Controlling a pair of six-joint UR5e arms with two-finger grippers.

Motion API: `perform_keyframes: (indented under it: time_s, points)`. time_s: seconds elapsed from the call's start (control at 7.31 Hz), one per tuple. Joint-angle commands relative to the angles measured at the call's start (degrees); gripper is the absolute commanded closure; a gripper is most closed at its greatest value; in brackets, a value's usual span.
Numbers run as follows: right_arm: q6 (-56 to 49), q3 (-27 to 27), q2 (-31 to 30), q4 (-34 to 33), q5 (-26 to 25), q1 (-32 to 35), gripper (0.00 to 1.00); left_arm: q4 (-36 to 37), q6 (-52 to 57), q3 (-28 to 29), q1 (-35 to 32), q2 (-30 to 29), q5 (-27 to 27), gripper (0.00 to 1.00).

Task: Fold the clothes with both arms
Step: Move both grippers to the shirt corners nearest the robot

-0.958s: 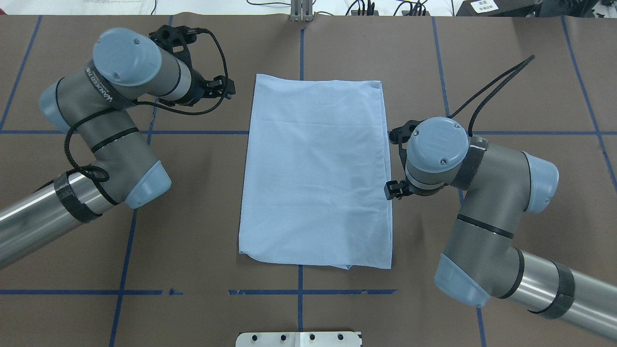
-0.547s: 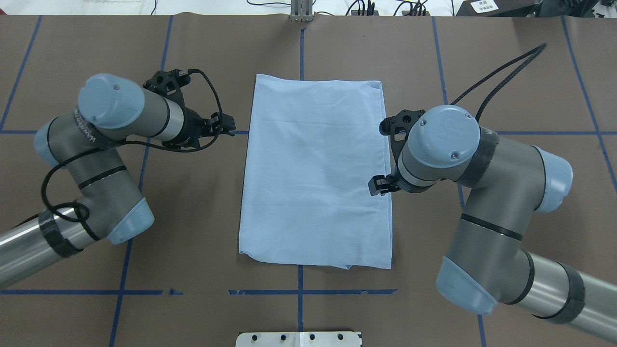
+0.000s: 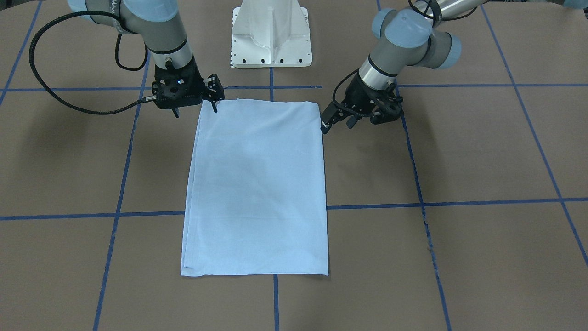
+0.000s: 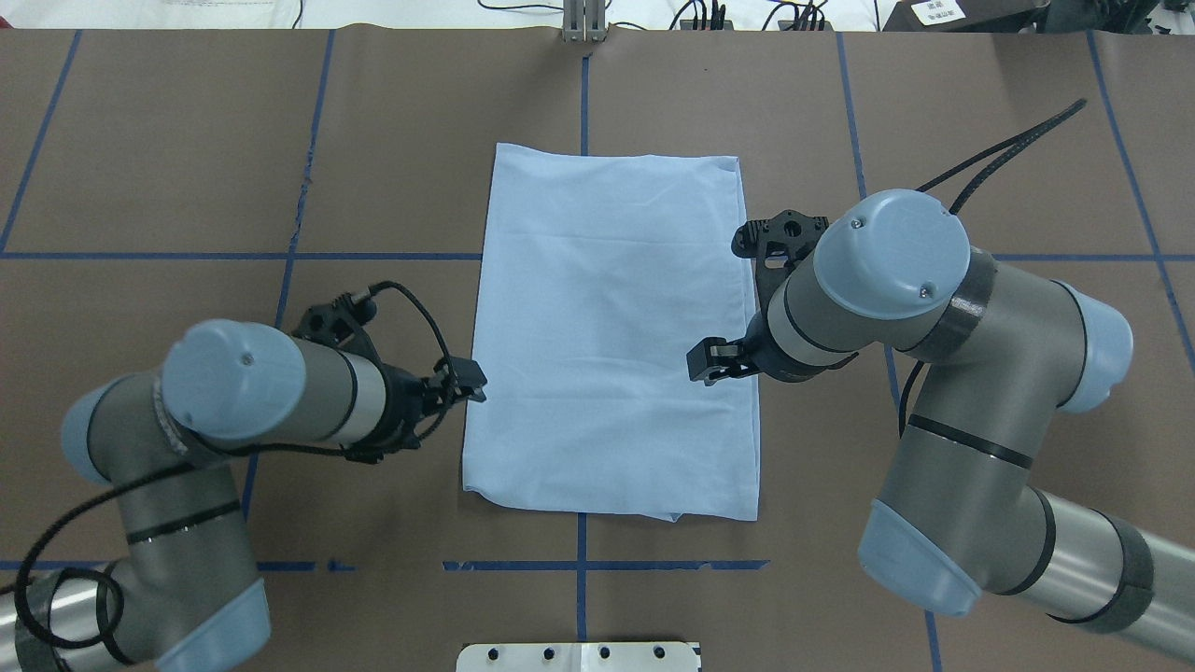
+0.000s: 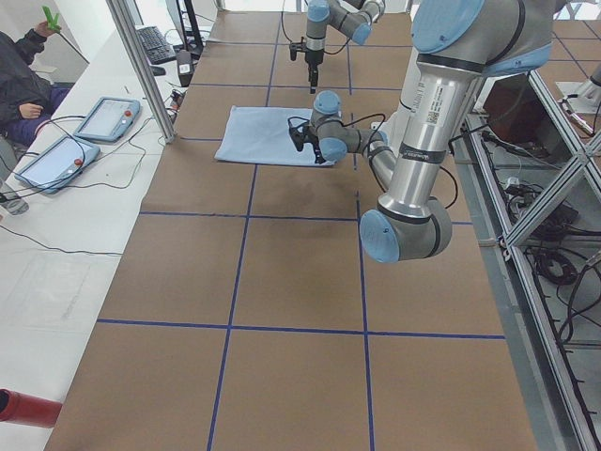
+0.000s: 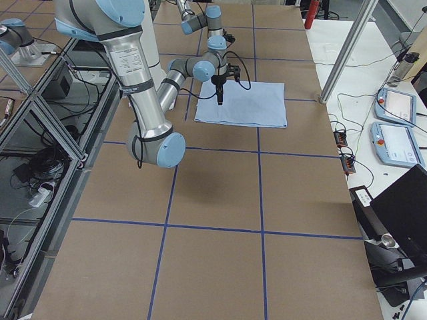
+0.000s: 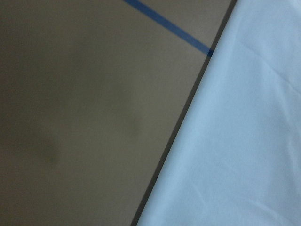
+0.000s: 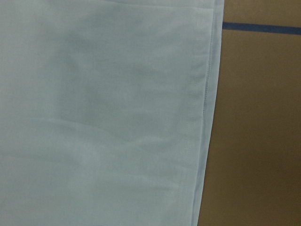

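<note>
The T-shirt point(image 4: 607, 327) is folded narrow; one fold is likely left. The left fingers point(image 4: 470, 377) and right fingers point(image 4: 704, 360) are wide open.

Folded pale blue T-shirt point(image 4: 607, 327) laid mid brown table point(image 4: 1027, 140), flanked by black left gripper point(image 3: 338, 123) and black right gripper point(image 3: 195, 109) at robot-near end.

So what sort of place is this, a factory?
More likely a robotics test lab: the robot's left arm and right arm flank a folded T-shirt on a table marked with blue tape lines, and tablet-like control screens lie on a side bench.
</note>
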Motion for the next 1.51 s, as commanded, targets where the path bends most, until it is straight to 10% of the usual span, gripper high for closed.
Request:
perform_keyframes:
  time_s: [0.0, 0.96, 1.37]
  points:
    - [2.1, -1.0, -2.6, 8.0, 0.0, 0.1, 0.00, 10.6, -5.4, 0.1, 7.2, -3.7, 5.8, 0.01]
    - [3.6, -2.3, -2.7, 9.3, 0.0, 0.1, 0.00, 10.5, -5.4, 4.7, 7.4, -5.2, 7.4, 0.20]
    - [3.6, -2.3, -2.7, 9.3, -0.1, 0.1, 0.00, 10.5, -5.4, 5.7, 7.4, -6.2, 7.4, 0.70]
